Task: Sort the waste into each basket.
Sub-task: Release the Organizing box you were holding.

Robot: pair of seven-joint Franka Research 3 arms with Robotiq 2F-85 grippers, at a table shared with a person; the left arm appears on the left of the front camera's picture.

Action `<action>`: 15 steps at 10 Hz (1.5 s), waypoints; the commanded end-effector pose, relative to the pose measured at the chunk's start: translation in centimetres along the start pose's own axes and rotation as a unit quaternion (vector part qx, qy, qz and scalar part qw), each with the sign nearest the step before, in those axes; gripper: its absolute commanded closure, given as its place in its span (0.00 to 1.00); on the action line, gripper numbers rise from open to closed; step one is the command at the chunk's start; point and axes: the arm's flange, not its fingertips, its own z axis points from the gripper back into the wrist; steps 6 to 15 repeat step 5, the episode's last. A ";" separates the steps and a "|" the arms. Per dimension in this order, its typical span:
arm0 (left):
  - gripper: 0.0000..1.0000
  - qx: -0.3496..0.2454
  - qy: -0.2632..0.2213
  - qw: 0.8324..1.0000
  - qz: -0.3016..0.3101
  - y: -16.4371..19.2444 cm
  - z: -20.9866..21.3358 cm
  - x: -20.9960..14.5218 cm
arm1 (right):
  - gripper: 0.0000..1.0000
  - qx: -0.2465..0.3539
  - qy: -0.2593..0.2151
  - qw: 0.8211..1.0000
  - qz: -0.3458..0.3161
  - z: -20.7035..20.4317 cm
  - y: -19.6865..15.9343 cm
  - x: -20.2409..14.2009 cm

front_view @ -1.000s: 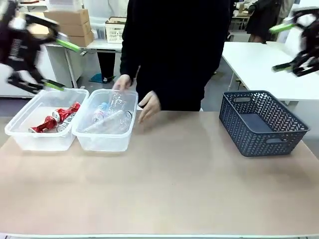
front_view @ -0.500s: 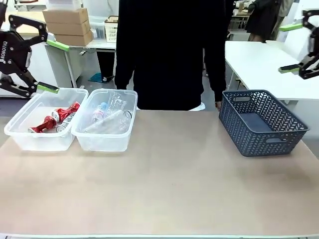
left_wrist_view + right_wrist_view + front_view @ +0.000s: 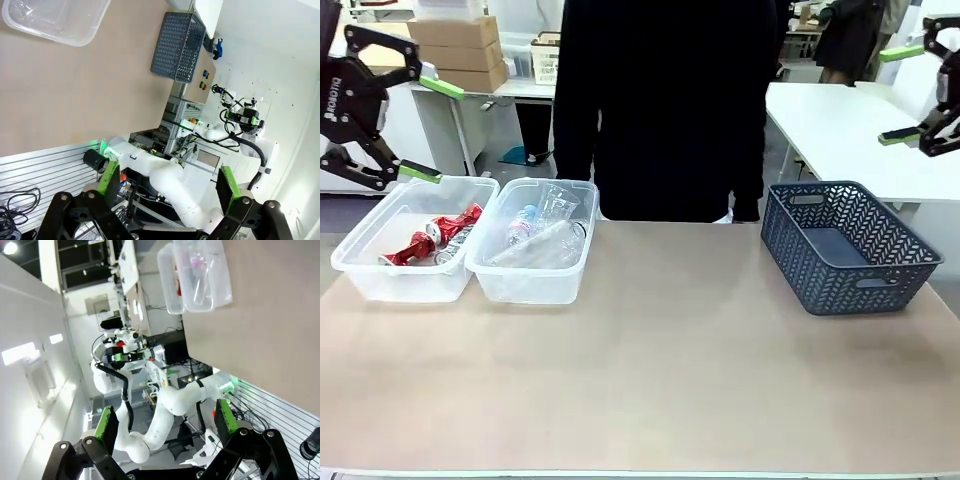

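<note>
Left tool [image 3: 395, 128] hangs raised at about 10 o'clock in the front view, jaws spread wide, green pads [image 3: 440, 87] apart with nothing between them; its wrist view confirms it, both fingers [image 3: 109, 176] bare and empty. Right tool [image 3: 915, 92] is up at about 2 o'clock, likewise wide open and carrying nothing, fingers [image 3: 106, 422] clean in its own wrist view. Below the left tool, at roughly 9 o'clock on the surface [image 3: 660, 370], sit the two clear baskets, touching side by side. Left basket [image 3: 365, 275] holds the red-and-silver cans [image 3: 430, 240], crushed and lying flat. Right basket [image 3: 532, 290] holds the clear plastic bottles and cups [image 3: 542, 232], piled loosely; exact count I can't tell, they overlap and are see-through. No mixing visible: metal in one, plastic in the other. The dark grey basket [image 3: 845, 245] at 3 o'clock looks empty as far as its visible floor shows. Rest of the surface carries no loose waste from 4 through 8 o'clock. A person [image 3: 665, 100] in dark clothing stands at 12 o'clock behind the far edge, hands not on the surface. Judgement: sort looks complete, nothing left to pick, both tools parked clear; only remaining check would be the hidden near corner of the grey basket.
</note>
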 end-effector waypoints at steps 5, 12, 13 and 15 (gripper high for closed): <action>0.00 -0.014 0.006 1.000 -0.012 0.0 -0.2 0.2 | 0.00 0.011 0.004 1.000 0.013 0.2 0.1 0.2; 0.00 -0.014 0.006 1.000 -0.012 0.0 -0.2 0.2 | 0.00 0.011 0.004 1.000 0.013 0.2 0.1 0.2; 0.00 -0.014 0.006 1.000 -0.012 0.0 -0.2 0.2 | 0.00 0.011 0.004 1.000 0.013 0.2 0.1 0.2; 0.00 -0.014 0.006 1.000 -0.012 0.0 -0.2 0.2 | 0.00 0.011 0.004 1.000 0.013 0.2 0.1 0.2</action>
